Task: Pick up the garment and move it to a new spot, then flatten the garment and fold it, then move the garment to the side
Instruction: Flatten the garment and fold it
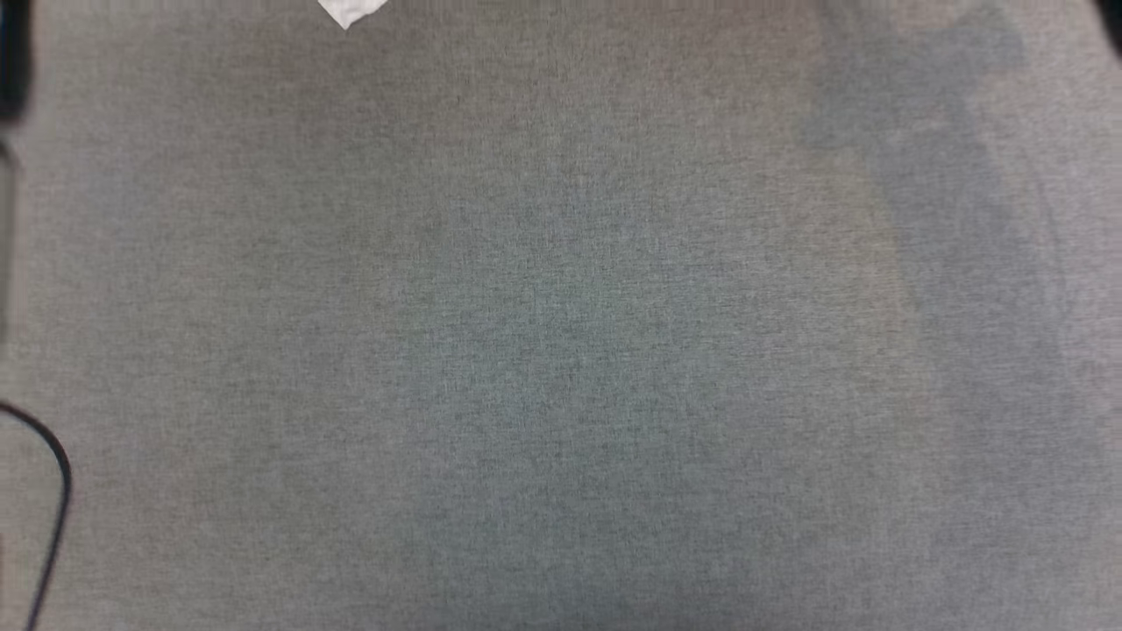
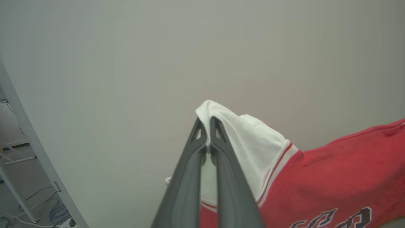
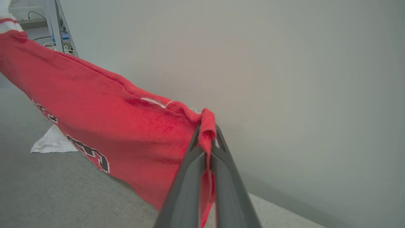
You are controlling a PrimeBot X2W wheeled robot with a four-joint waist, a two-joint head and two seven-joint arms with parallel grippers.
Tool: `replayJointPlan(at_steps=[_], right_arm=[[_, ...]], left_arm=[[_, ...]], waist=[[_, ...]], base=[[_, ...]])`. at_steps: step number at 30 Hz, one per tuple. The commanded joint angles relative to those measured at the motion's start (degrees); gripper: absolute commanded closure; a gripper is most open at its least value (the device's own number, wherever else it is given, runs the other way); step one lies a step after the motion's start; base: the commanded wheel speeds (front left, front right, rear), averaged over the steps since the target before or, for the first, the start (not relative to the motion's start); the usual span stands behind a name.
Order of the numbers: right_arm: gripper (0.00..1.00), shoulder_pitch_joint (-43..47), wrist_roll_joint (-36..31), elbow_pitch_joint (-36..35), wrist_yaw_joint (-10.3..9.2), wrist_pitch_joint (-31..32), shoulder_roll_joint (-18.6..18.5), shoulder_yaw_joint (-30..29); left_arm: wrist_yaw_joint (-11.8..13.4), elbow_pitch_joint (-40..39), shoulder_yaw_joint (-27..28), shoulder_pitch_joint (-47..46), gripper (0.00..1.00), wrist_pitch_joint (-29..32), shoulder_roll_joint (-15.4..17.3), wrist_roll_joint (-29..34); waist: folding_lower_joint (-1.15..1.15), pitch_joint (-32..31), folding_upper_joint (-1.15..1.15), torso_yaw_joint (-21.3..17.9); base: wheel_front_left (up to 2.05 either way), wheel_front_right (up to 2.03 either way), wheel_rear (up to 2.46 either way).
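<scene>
The garment [image 2: 332,171] is a red T-shirt with white sleeves, striped trim and dark lettering. It hangs stretched in the air between my two grippers. My left gripper [image 2: 207,126] is shut on a white sleeve [image 2: 250,142]. My right gripper [image 3: 206,134] is shut on a bunched red edge of the garment [image 3: 110,126]. The other white sleeve [image 3: 53,142] rests on the grey cloth surface [image 3: 63,196]. In the head view a white tip of the garment [image 1: 349,12] pokes in at the top edge.
A grey fabric tabletop [image 1: 561,350] spreads below. A dark cable [image 1: 53,491] curves at its lower left edge. A pale wall [image 3: 284,79] stands behind the garment. A metal frame [image 2: 28,142] and floor cables [image 2: 47,209] lie off the table's side.
</scene>
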Motion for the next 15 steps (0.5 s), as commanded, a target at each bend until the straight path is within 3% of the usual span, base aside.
replayJointPlan(at_steps=[1, 12, 13, 15], right_arm=[[1.00, 2.8, 1.2, -0.8, -0.03, -0.7, -0.7, 1.1], [1.00, 22.7, 7.7, -6.1, -0.03, -2.7, -6.5, 8.3], [1.00, 28.5, 8.7, -7.6, -0.03, -2.7, -7.9, 9.9], [1.00, 31.9, 9.5, -8.6, -0.03, -2.7, -8.8, 10.4]], left_arm=[[0.8, -1.6, 1.2, 4.8, 1.00, -0.3, 0.1, -0.4], [4.3, -13.7, 6.3, 37.8, 1.00, -0.3, -1.4, -0.8], [4.8, -15.4, 7.4, 46.5, 1.00, -0.3, -2.3, -1.4], [5.1, -16.1, 7.5, 51.8, 1.00, -0.3, -2.7, -1.8]], waist=[[0.00, -3.7, 0.00, -0.3], [0.00, -13.7, 0.00, 0.2], [0.00, -16.8, 0.00, 0.1], [0.00, -18.7, 0.00, 0.2]], base=[[0.00, 0.00, 0.00], [0.00, 0.00, 0.00], [0.00, 0.00, 0.00], [0.00, 0.00, 0.00]])
